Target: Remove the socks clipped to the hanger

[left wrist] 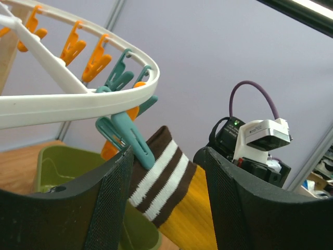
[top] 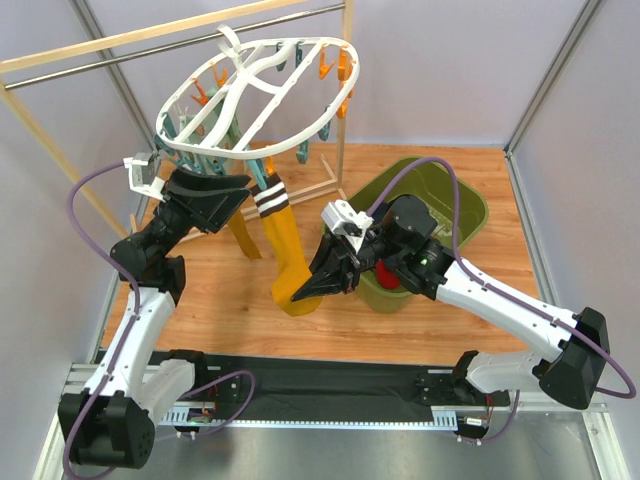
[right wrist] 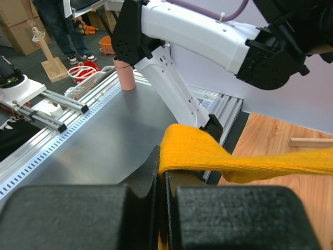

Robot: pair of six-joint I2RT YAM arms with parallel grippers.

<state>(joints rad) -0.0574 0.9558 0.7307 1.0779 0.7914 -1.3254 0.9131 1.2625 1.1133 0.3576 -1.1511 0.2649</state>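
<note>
Mustard sock gripped at the toe, clip not yet released

The mustard sock point(top: 282, 240) hangs by its brown-and-white striped cuff from a teal clip point(left wrist: 125, 138) on the white hanger point(top: 243, 88). The right pincer point(top: 300, 292) is clamped tight on its toe end. The left pincer point(left wrist: 166, 161) stands partly open with its fingertips just short of cuff and clip, holding nothing. A red sock point(top: 388, 275) lies in the green bin point(top: 470, 215) (so some work looks done), and the orange clips point(top: 330, 68) hang bare. I judge this sock remains to free; another mustard piece seems to hang just behind it. No brand or lettering is readable.
</note>
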